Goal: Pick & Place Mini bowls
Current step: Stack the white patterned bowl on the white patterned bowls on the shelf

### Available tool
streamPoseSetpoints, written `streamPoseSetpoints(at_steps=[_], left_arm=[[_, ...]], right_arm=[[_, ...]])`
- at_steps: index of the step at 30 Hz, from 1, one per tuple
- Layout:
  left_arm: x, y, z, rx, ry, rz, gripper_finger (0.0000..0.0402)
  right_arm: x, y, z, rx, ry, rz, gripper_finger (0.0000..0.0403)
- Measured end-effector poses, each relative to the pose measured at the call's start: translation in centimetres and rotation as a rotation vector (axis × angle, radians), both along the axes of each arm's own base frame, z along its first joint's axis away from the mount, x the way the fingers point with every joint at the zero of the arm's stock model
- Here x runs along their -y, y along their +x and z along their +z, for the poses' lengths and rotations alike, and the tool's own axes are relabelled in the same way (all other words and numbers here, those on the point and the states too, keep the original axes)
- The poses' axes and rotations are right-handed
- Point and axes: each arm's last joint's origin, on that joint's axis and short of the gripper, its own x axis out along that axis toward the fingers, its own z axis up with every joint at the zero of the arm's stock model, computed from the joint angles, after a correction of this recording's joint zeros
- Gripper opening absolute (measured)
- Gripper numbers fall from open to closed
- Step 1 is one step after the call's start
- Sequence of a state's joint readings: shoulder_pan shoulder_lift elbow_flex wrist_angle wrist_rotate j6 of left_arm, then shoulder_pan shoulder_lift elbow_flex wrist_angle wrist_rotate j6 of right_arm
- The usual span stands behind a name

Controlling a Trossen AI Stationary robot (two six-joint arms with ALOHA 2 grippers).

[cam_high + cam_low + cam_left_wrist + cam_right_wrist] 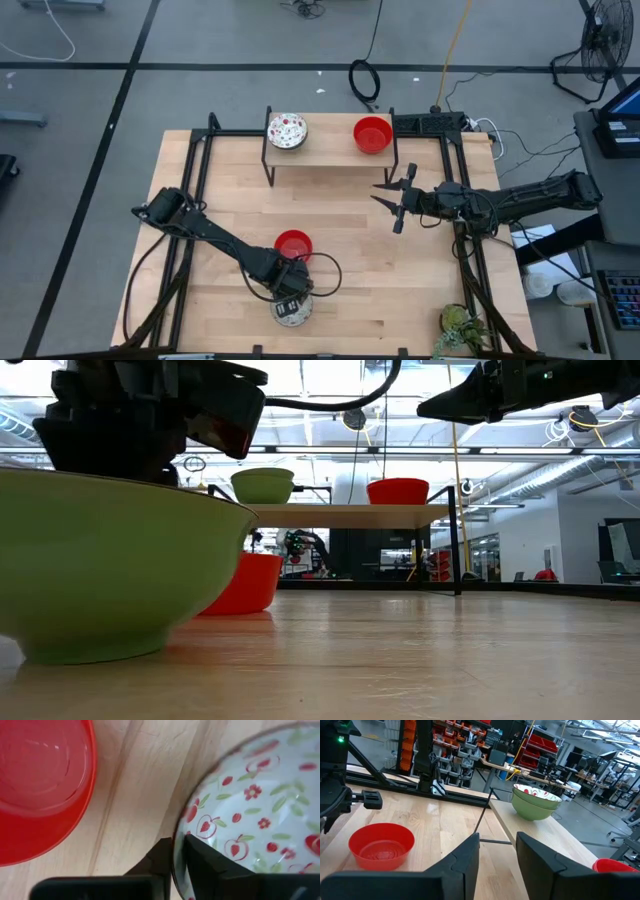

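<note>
A white mini bowl with red fruit print and a green outside (292, 314) (100, 560) stands near the table's near edge. My left gripper (292, 300) (179, 851) is over it, shut on its rim. A red mini bowl (293, 243) (40, 785) (381, 845) rests on its base just beyond. On the raised shelf at the far side stand a patterned bowl (287, 130) (535, 800), which looks like two stacked, and a red bowl (372, 134) (397, 490). My right gripper (378, 192) (497, 840) hangs open in the air at the right, near the shelf. My left gripper pinches the patterned bowl's rim (176, 845), with one finger (205, 862) inside the bowl and the other (159, 857) outside. The fingers come from above, pointing down. The bowl's base (90, 648) is on the table and the bowl stands upright.
The black frame rails (195, 170) run along the table's sides. A small plant (462, 328) sits at the near right corner. Bare wood (400, 270) lies between the two arms.
</note>
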State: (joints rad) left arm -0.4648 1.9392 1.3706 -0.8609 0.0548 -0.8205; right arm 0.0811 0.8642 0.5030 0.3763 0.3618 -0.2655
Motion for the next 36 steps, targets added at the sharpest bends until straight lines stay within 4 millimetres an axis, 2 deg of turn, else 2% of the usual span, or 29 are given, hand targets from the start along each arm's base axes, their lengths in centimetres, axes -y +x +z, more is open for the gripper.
streamPoseSetpoints(at_steps=[7,14,24,30,36], left_arm=[[0.09,0.07,0.28,-0.002,-0.039,-0.008,0.0016],[0.05,-0.02,0.07,-0.012,-0.03,-0.01,0.0034],[0.05,0.05,0.18,-0.006,-0.038,-0.017,0.0013],[-0.1,0.0,-0.03,-0.023,-0.039,-0.015,0.0032],[-0.05,0.04,0.12,-0.019,-0.052,-0.023,0.0012]], right_arm=[[0.0,0.0,0.0,0.0,0.0,0.0,0.0116],[0.0,0.0,0.0,0.0,0.0,0.0,0.0116],[0.0,0.0,0.0,0.0,0.0,0.0,0.0116],[0.0,0.0,0.0,0.0,0.0,0.0,0.0116],[0.0,0.0,0.0,0.0,0.0,0.0,0.0116]])
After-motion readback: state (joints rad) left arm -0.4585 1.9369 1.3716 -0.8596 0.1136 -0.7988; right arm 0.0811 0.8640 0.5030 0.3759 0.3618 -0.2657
